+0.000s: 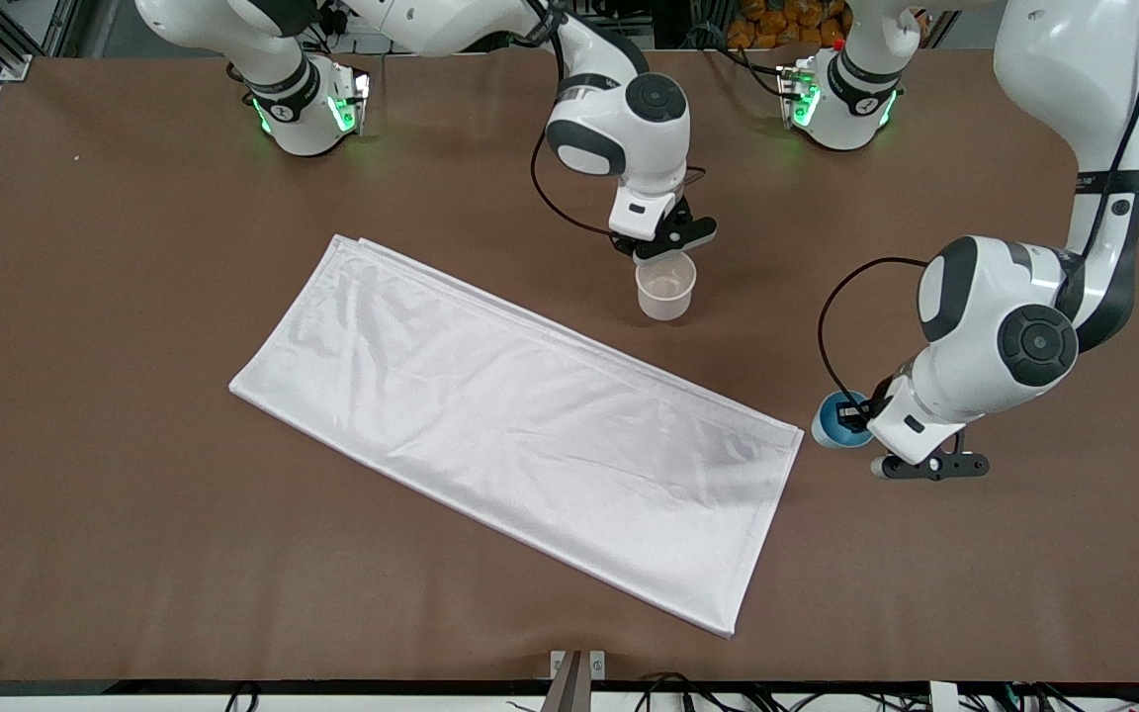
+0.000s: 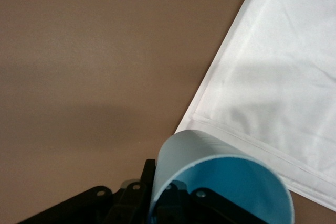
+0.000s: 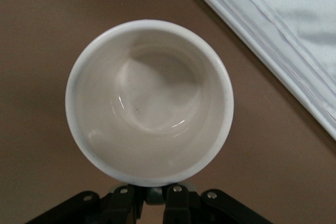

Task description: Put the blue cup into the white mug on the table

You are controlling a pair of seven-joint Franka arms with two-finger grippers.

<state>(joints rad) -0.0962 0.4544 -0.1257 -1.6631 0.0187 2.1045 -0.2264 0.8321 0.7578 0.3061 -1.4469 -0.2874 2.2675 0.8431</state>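
The white mug (image 1: 665, 287) is held upright over the brown table (image 1: 134, 247), a little farther from the front camera than the cloth's long edge. In the right wrist view the white mug (image 3: 149, 100) shows its empty cream inside. My right gripper (image 1: 656, 254) (image 3: 156, 193) is shut on the mug's rim. My left gripper (image 1: 858, 417) (image 2: 157, 184) is shut on the wall of the blue cup (image 1: 838, 421) (image 2: 226, 179), one finger inside and one outside. The cup is tilted, up off the table by the cloth's corner toward the left arm's end.
A white rectangular cloth (image 1: 520, 425) lies flat and slanted across the middle of the table. Its edge shows in the left wrist view (image 2: 283, 77) and the right wrist view (image 3: 294, 24). Bare tabletop lies between the mug and the cup.
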